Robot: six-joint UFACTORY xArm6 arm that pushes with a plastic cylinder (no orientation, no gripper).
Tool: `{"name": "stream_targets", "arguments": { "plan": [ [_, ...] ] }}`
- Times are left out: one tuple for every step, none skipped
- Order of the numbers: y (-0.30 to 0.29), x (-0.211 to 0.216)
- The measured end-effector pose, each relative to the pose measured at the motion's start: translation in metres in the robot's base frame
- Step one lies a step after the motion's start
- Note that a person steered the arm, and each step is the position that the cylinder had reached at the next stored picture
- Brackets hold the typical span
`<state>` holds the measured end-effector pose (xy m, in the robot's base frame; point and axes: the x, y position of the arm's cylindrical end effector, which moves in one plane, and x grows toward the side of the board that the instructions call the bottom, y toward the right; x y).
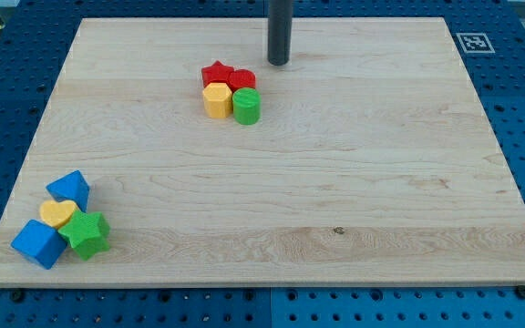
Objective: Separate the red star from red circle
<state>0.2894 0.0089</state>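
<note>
The red star [216,74] lies near the board's top middle, touching the red circle [242,79] on its right. Just below them sit a yellow hexagon [217,100] and a green cylinder [246,106], all four packed in one tight cluster. My tip [279,62] is the lower end of the dark rod, standing up and to the right of the cluster, a short gap from the red circle and touching no block.
A second cluster sits at the bottom left: a blue block [69,189], a yellow heart [57,214], a green star [87,233] and a blue cube [38,243]. The wooden board [335,182] rests on a blue pegboard. A marker tag [473,42] is at the top right.
</note>
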Motion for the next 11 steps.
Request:
{"name": "stream_targets", "arguments": {
  "plan": [
    [-0.03, 0.011],
    [-0.05, 0.028],
    [-0.062, 0.046],
    [-0.068, 0.068],
    [-0.077, 0.082],
    [-0.09, 0.086],
    [-0.094, 0.082],
    [-0.101, 0.079],
    [-0.115, 0.078],
    [-0.129, 0.08],
    [-0.148, 0.083]
  ]
}}
